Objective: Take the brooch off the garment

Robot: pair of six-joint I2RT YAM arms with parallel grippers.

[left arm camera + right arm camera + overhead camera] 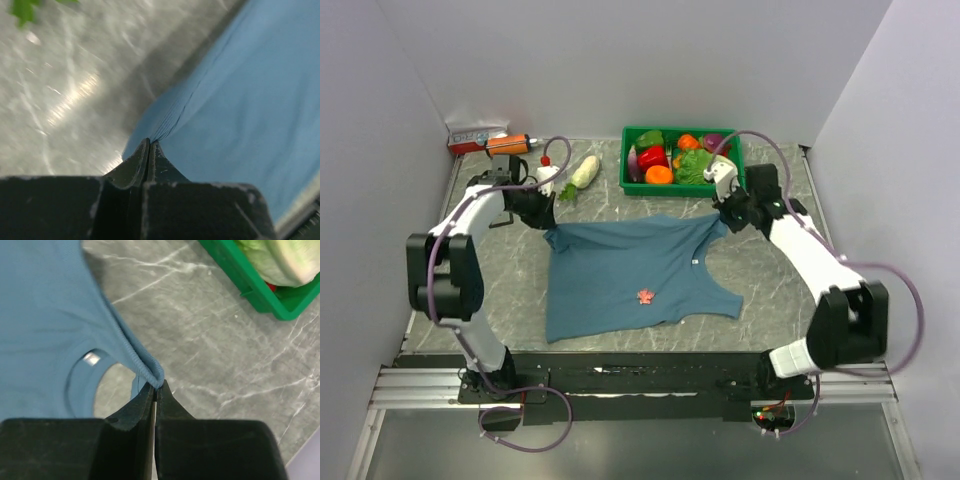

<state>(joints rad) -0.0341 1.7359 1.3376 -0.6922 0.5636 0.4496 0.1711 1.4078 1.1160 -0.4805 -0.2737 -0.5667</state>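
Observation:
The teal-blue garment point(630, 275) lies spread on the grey marble table. The tiny reddish brooch point(646, 296) sits pinned on its near middle. My left gripper point(551, 228) is shut on the garment's far left corner; the left wrist view shows its jaws point(149, 143) pinching bunched blue cloth point(240, 100). My right gripper point(721, 219) is shut on the garment's far right shoulder strap; the right wrist view shows its jaws point(157, 387) clamped on the ribbed strap edge point(145, 367), with the white neck label point(91, 358) beside the neck opening. The brooch shows in neither wrist view.
A green tray point(734, 178) of toy vegetables stands at the back right, its corner in the right wrist view point(250, 290). A white vegetable point(584, 172), an orange tool point(508, 144) and a small box point(472, 136) lie at the back left. White walls enclose the table.

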